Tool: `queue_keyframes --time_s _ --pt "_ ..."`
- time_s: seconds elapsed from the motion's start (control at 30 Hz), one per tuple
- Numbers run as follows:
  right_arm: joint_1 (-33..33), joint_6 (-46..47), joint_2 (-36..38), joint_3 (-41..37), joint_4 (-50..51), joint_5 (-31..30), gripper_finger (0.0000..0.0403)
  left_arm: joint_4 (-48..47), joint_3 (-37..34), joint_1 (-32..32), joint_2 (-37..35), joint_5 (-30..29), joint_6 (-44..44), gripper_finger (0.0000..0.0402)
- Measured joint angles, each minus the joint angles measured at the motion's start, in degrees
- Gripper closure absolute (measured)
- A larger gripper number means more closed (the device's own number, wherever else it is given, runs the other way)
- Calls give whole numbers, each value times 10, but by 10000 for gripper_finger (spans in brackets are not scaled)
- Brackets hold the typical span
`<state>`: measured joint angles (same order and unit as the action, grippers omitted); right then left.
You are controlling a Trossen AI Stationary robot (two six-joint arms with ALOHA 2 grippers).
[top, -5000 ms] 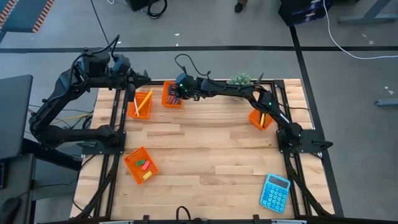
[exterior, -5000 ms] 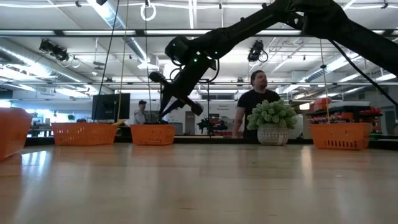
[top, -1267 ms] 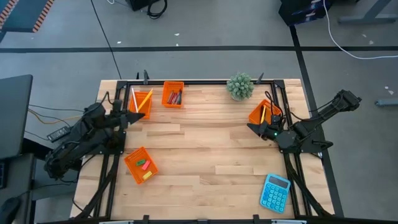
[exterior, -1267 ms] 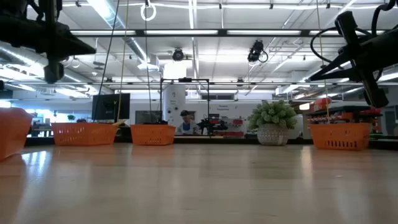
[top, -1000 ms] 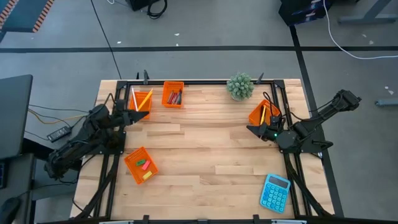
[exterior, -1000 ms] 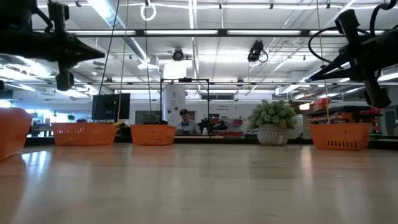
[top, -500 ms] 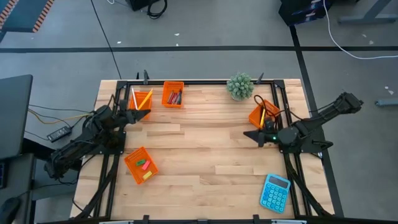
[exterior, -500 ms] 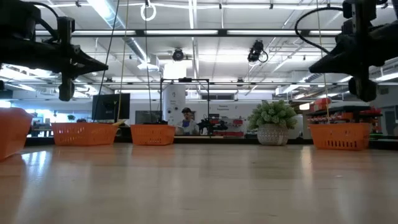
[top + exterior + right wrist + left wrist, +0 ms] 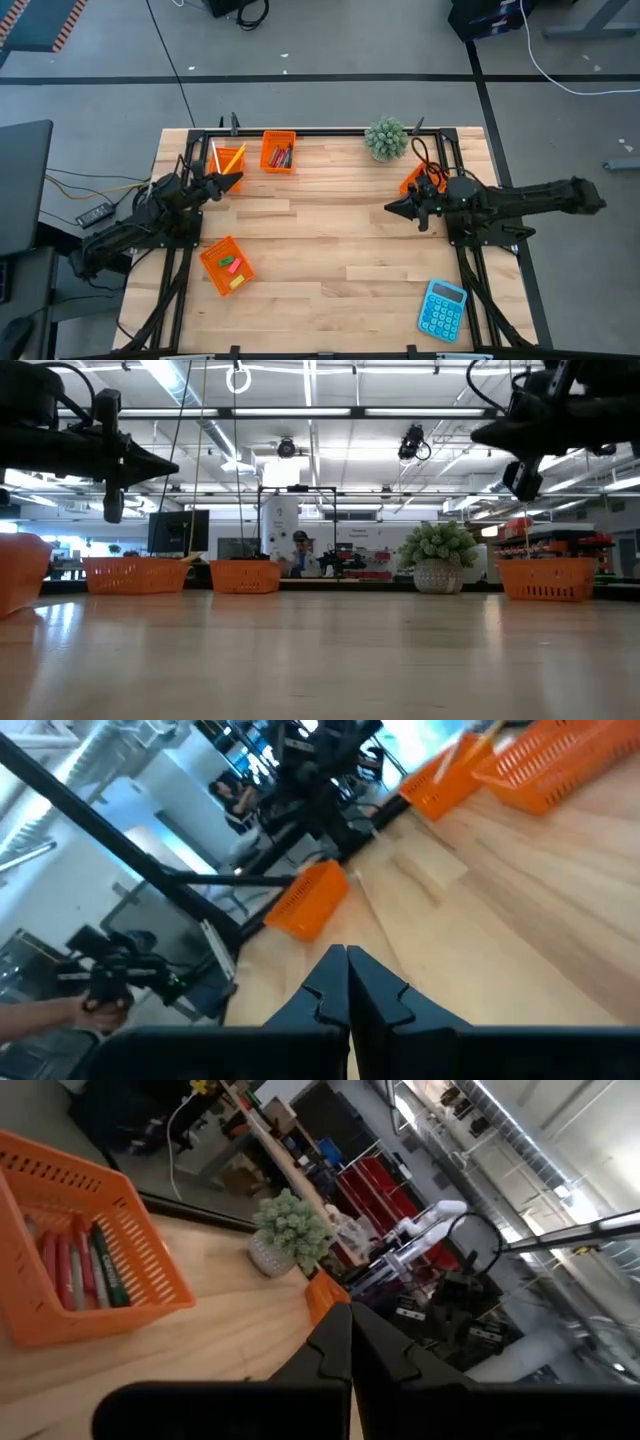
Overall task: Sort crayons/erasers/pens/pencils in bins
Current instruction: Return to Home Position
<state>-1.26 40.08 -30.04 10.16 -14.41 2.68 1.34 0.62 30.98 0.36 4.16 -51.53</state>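
Four orange bins stand on the wooden table. One at the far left (image 9: 226, 166) holds a white and a yellow pencil. The one beside it (image 9: 279, 152) holds red and green crayons, which also show in the left wrist view (image 9: 80, 1270). One at the near left (image 9: 226, 266) holds pink, yellow and green erasers. One at the right (image 9: 414, 184) is partly hidden by my right arm. My left gripper (image 9: 236, 180) is shut and empty above the pencil bin's near side. My right gripper (image 9: 390, 208) is shut and empty above the table, left of the right bin.
A potted plant (image 9: 386, 138) stands at the far edge, right of centre. A blue calculator (image 9: 442, 309) lies at the near right corner. A black frame (image 9: 320, 131) runs around the table's edges. The bare wood (image 9: 320, 240) lies between the two grippers.
My right gripper has gone far toward the table's right and risen, and its arm has stretched out flat to the right. My left gripper has come down, nearer the pencil bin. Both have stayed shut.
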Motion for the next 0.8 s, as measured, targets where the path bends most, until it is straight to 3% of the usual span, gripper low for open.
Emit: queue_keyframes --time_s 0.1,0.2,0.33,0.43,0.8 --pt "-36 14 -1 -35 -44 44 397 -2 -1 -41 0 -46 8 396" --pt "-49 48 -1 -94 -217 33 397 1 -1 -89 0 -73 10 390" --pt "-51 37 -7 -92 -222 12 397 7 -1 -148 4 -156 32 394" --pt "-45 43 -16 -98 -213 19 397 12 -1 -167 8 -183 47 397" --pt "-27 -34 -16 -98 -178 34 397 3 -2 -189 11 -73 29 390"
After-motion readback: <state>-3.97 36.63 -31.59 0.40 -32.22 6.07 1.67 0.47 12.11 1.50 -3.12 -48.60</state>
